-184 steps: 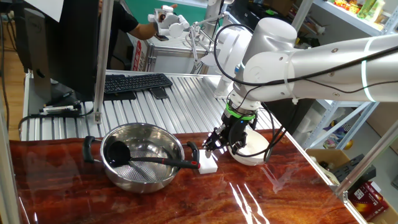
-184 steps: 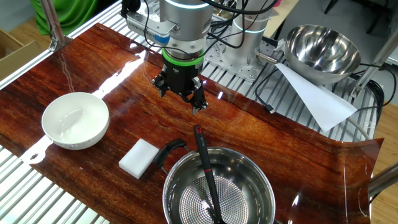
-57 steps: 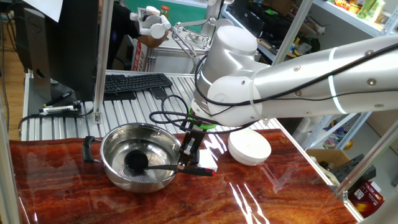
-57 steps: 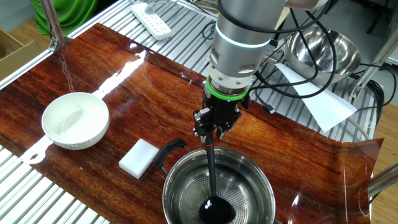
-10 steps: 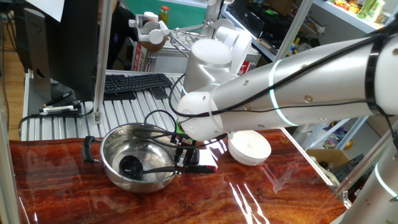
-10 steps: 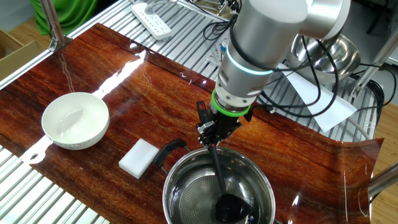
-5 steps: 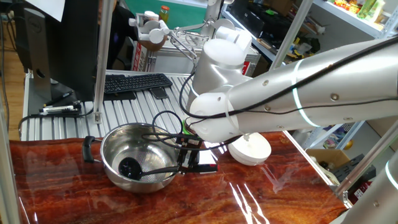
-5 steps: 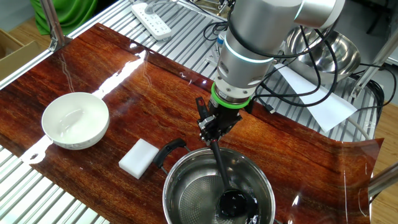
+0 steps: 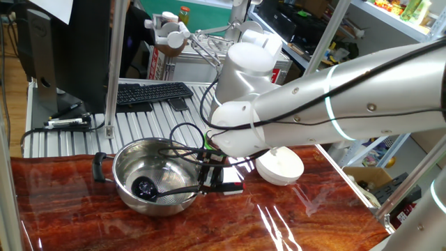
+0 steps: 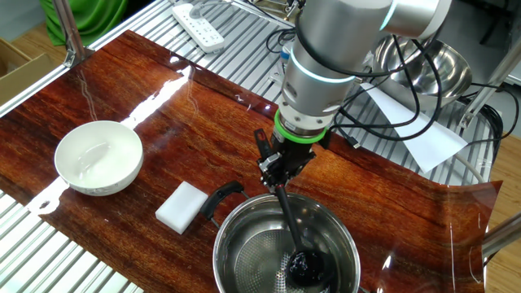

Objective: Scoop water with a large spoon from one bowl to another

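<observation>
one fixed view: gripper [image 9: 211, 176] clamped on the large spoon [image 9: 167, 189], cup low inside the steel bowl [image 9: 159, 170]; thin, stiff, likely light, best held near the red tip. the other fixed view: white bowl [image 10: 98, 157] well apart; no readable writing.

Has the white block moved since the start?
No. The white block lies beside the steel pot's black handle, between pot and white bowl, as before.
</observation>
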`<state>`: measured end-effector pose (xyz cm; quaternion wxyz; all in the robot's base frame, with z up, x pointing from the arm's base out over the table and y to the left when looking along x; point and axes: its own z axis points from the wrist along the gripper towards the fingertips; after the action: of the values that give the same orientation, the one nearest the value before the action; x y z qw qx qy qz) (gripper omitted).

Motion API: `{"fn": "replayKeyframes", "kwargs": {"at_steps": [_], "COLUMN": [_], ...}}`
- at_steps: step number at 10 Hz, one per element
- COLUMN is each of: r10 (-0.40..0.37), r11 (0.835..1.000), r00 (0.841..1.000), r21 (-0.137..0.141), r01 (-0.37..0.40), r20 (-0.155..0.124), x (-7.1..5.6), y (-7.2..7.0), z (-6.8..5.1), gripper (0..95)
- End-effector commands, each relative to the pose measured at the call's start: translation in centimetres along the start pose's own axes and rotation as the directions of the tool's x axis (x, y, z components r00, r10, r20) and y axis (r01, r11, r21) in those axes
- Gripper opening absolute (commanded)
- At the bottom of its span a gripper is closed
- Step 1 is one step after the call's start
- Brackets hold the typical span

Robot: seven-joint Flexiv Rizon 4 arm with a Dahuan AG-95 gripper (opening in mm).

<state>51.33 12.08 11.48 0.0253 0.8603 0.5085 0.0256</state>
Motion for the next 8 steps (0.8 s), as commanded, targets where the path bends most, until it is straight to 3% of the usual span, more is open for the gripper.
{"fn": "replayKeyframes", "kwargs": {"at_steps": [1,8], "r10": [-0.01,-0.067], "r11": [1.0,0.998], "r00": [1.0,0.998], "r21": [-0.001,0.006], "r01": [0.01,0.067], "r20": [-0.001,-0.017], "x": [-0.2,-0.4], "y": [-0.2,-0.2], "z": [-0.6,-2.5], "gripper": [0.0,0.0]}}
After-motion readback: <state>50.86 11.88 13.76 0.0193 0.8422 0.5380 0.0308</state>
